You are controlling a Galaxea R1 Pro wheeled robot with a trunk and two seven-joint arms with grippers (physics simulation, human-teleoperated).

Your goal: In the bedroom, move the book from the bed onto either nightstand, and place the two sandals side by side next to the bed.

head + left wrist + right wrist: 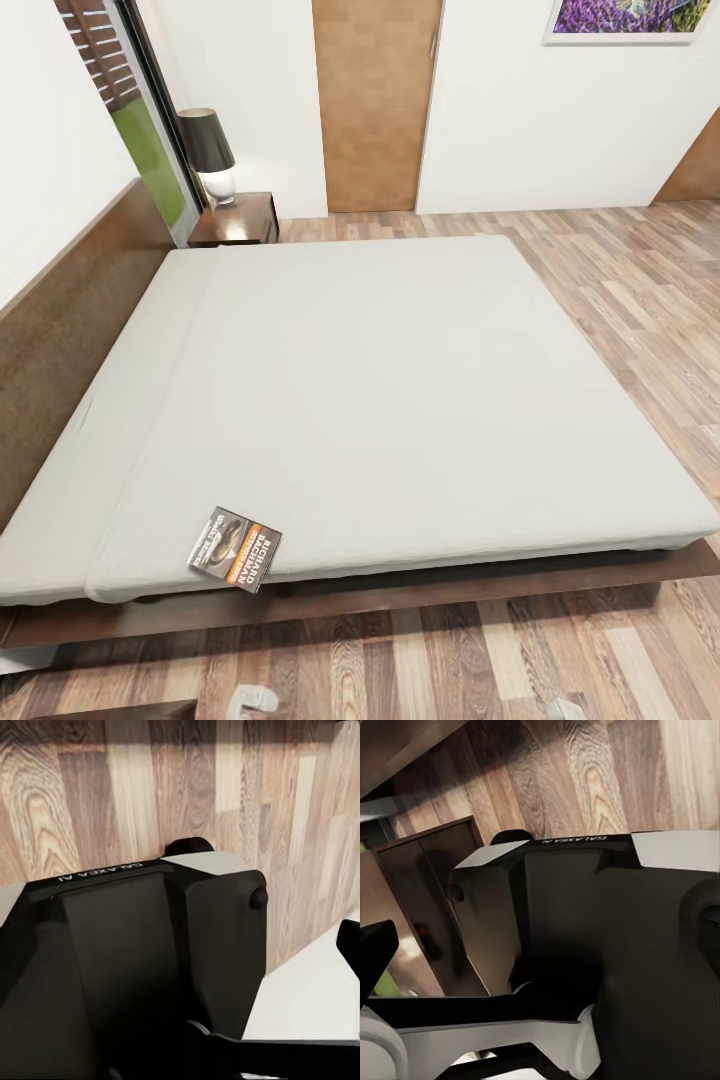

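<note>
The book (235, 548), dark with an orange-and-white title band, lies flat on the near edge of the bed (400, 380), slightly overhanging the off-white mattress. The nightstand (240, 222) with its black-shaded lamp (208, 150) stands at the far head corner, beside the headboard (70, 320). The sandals are out of view. My left gripper (180, 952) hangs over my own black base, one fingertip (349, 942) at the picture's edge, nothing held. My right gripper (540, 960) is likewise spread, with a fingertip (375, 956) at the edge.
Wood-plank floor (640, 300) runs along the bed's right side and foot. A tan door (375, 100) and the lavender picture (625, 20) are on the far wall, a window (140, 120) behind the lamp. A dark wooden furniture piece (427, 892) stands close to my right arm.
</note>
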